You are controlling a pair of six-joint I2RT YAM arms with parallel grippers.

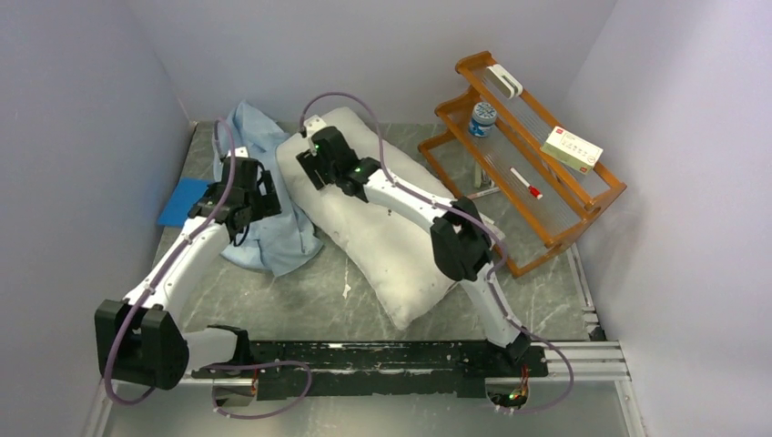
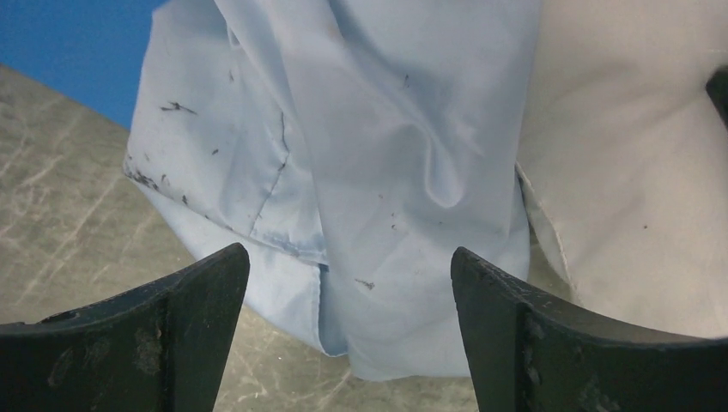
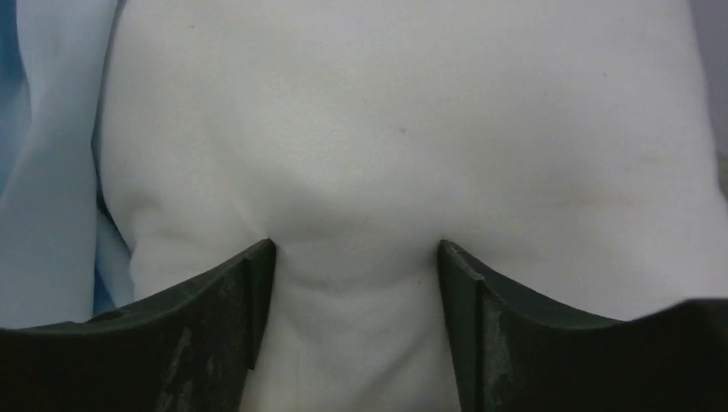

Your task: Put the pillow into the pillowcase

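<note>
We find no readable text. The white box (image 1: 572, 148) on the rack (image 1: 533, 205) by the far right corner carries print — too small.

Pillow (image 1: 387, 232): white, with a few small dark specks. Pillowcase (image 1: 278, 237): pale light blue, with dark specks and streaks near its hem. Mat (image 1: 185, 201): bright blue, no pattern. Desk (image 1: 300, 305): grey, marbled with pale veins. Rack (image 1: 564, 232): orange-brown wood. Pen (image 1: 525, 183) on the rack: white with a red tip. Left gripper (image 2: 350, 275) and right gripper (image 3: 354, 257): black, scuffed grey. Arms (image 1: 414, 205): white with black joints. Cables (image 1: 350, 98): mauve.
</note>
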